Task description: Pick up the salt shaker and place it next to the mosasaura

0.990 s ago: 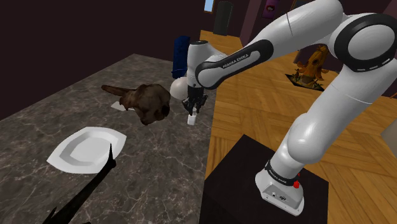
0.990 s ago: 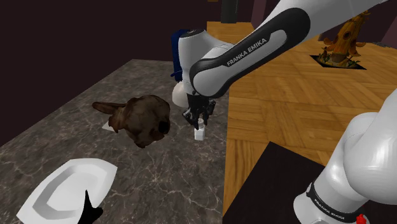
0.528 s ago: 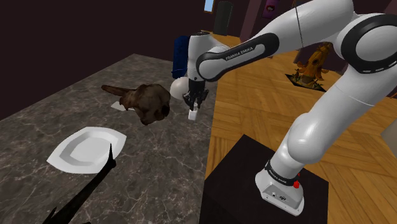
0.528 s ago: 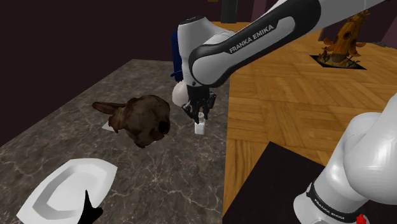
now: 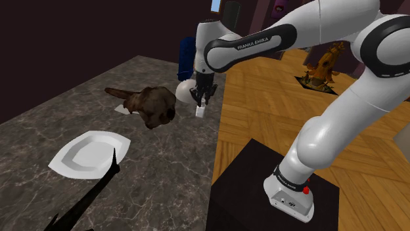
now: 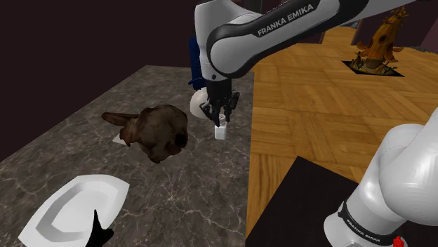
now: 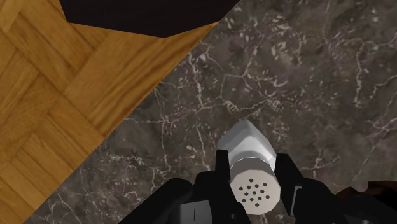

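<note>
While the black gripper (image 5: 199,102) points straight down over the dark marble counter (image 5: 39,131), its two fingers (image 7: 222,170) are closed against the sides of the salt shaker (image 5: 199,112), a small white piece that hangs below the fingertips. In the wrist view the shaker's round cap, dotted with holes, faces the camera between the fingers, and its pale body runs on beyond them toward the marble. The shaker seems to sit a little above the counter rather than on it, though the gap is hard to judge from these angles. The mosasaura (image 5: 151,105), a black, spiky creature, lies on the marble well away from the gripper, toward the shoulder view's left, and is apart from the shaker. Just behind the gripper sits a white rounded object (image 5: 186,90), and past that stands a blue one (image 5: 187,56). On the gripper's other side, toward the shoulder view's right, the counter ends close by and a wooden parquet floor (image 5: 263,118) begins. A white plate (image 5: 89,153) lies well away from the gripper, beyond a brown, lumpy object and nearer the camera, with the mosasaura next to it.
</note>
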`<action>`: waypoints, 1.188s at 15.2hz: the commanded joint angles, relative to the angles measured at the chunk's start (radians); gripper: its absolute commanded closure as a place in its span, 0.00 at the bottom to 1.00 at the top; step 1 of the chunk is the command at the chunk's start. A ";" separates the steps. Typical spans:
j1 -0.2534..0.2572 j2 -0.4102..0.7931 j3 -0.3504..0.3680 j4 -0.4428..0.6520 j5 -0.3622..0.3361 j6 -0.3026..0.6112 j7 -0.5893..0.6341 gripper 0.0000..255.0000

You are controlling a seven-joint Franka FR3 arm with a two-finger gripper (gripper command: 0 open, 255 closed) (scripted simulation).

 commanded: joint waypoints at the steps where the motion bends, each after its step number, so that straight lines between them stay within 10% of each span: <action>1: 0.001 -0.008 0.000 0.019 0.002 -0.027 -0.003 1.00; 18: 0.001 -0.049 -0.004 0.209 0.012 -0.256 -0.026 1.00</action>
